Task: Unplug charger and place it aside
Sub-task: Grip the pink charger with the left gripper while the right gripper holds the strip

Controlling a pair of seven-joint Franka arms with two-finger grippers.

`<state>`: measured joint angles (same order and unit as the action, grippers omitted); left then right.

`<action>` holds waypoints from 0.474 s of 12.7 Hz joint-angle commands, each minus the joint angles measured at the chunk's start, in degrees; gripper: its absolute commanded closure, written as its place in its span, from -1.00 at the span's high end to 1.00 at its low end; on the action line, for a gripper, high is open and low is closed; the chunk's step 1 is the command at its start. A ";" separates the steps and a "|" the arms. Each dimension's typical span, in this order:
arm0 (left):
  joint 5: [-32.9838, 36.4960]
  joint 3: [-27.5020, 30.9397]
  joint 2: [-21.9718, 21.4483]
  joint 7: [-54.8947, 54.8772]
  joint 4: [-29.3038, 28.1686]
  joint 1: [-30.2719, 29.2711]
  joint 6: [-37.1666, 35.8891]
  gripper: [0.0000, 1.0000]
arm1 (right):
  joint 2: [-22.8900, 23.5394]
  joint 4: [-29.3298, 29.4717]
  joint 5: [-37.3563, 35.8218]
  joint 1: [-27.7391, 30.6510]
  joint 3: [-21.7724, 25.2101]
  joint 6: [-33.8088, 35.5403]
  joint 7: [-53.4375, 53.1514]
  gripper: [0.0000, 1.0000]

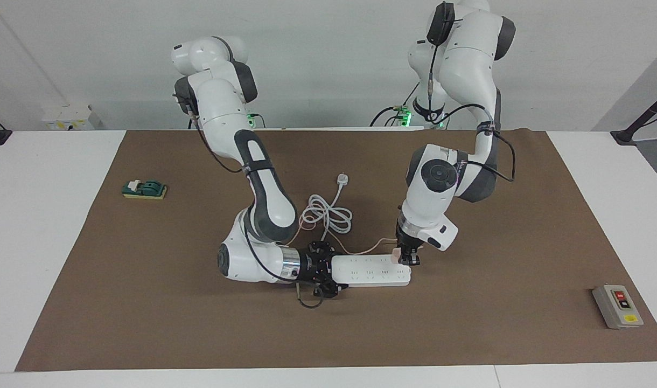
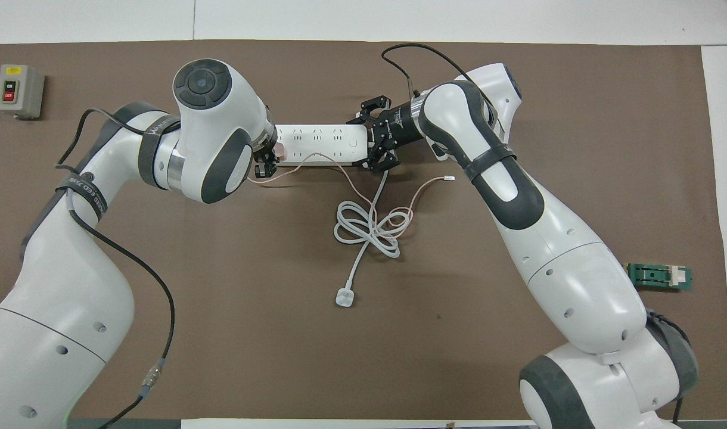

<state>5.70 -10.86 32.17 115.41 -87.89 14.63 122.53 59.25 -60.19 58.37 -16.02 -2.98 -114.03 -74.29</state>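
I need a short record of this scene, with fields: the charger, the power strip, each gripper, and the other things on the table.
charger: pale pink, at the power strip's end toward the left arm, thin pink cable trailing over the mat
power strip: white, lying flat mid-mat
left gripper: pointing down at the charger
right gripper: horizontal, at the strip's other end
white plug: on a coiled cord, nearer the robots than the strip
switch box: grey, toward the left arm's end
green block: toward the right arm's end
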 commanded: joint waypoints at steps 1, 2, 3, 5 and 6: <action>1.15 0.84 -1.06 1.84 -1.14 0.83 0.96 -1.00 | 0.07 -0.45 -0.72 -1.21 -0.45 -3.21 1.43 -0.57; 1.15 0.84 -1.06 1.84 -1.14 0.75 0.96 -1.00 | 0.07 -0.45 -0.71 -1.21 -0.45 -3.65 1.35 -0.56; 1.15 0.84 -1.06 1.84 -1.05 0.66 0.87 -1.00 | 0.07 -0.45 -0.63 -1.21 -0.45 -3.83 1.35 -0.56; 1.15 0.92 -1.06 1.66 -0.01 0.57 -0.35 -1.00 | 0.07 -0.45 -0.63 -1.38 -0.45 -3.92 1.35 -0.56; 1.15 0.84 -0.80 1.66 1.40 0.57 -2.10 -1.00 | 0.07 -0.45 -0.54 -1.38 -0.45 -4.01 1.35 -0.56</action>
<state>5.70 -10.84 32.16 115.46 -87.78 14.64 122.36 59.19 -60.27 58.24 -16.08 -2.97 -114.23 -74.29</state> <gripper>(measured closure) 0.714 0.057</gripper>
